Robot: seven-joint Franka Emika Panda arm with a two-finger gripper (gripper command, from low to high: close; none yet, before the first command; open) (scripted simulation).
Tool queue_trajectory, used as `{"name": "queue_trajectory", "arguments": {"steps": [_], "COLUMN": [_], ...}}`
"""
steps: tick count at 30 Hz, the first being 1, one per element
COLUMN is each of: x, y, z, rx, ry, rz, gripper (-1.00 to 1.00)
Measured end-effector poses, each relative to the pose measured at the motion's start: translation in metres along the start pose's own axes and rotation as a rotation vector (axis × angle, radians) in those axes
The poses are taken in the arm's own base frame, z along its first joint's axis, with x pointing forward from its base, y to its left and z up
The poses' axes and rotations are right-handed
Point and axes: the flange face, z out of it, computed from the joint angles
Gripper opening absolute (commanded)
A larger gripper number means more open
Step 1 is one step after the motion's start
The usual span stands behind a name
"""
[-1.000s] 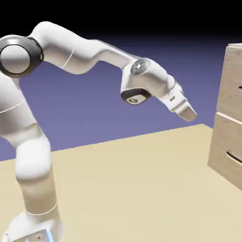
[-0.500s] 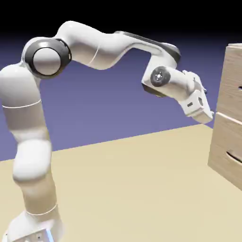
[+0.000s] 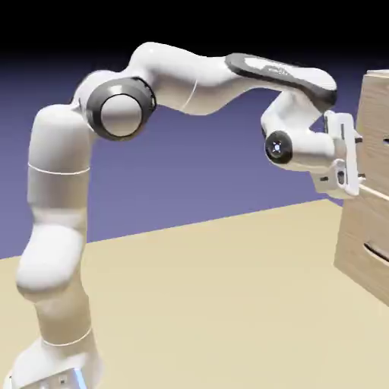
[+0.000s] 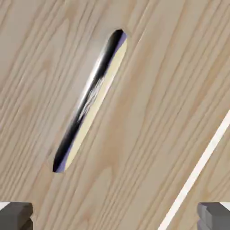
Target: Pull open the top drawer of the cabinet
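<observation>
The cabinet (image 3: 360, 251) of pale wood grain stands at the exterior view's right edge. Its top drawer (image 3: 374, 121) fills the hand view as wood (image 4: 148, 90), with the dark, shiny handle (image 4: 90, 101) running slantwise across the middle. My gripper (image 3: 358, 159) is right in front of the top drawer's face, pointing at it. In the hand view the gripper (image 4: 116, 218) is open, its grey fingertips (image 4: 15, 215) standing far apart at the bottom corners. Nothing is between them, and the handle lies ahead of the fingers, apart from them.
A pale seam (image 4: 197, 168) crosses the hand view's lower right. Below the top drawer sits a second drawer (image 3: 368, 232) with its own dark handle (image 3: 377, 252). The beige table (image 3: 213, 304) stretches from the robot's base to the cabinet.
The arm has swung right and stretched out toward the cabinet. The hand has turned to face the top drawer's front and now hangs close to it. The jaws stayed open.
</observation>
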Motion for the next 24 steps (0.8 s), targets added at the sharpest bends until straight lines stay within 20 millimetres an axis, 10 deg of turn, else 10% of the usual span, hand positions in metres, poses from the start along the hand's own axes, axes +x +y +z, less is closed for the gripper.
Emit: {"name": "queue_trajectory", "arguments": {"steps": [24], "x": [0.010], "y": [-0.024], "z": [0.101], "rx": [0.244], "ry": [0.011], "rz": [0.374], "gripper": [0.00]}}
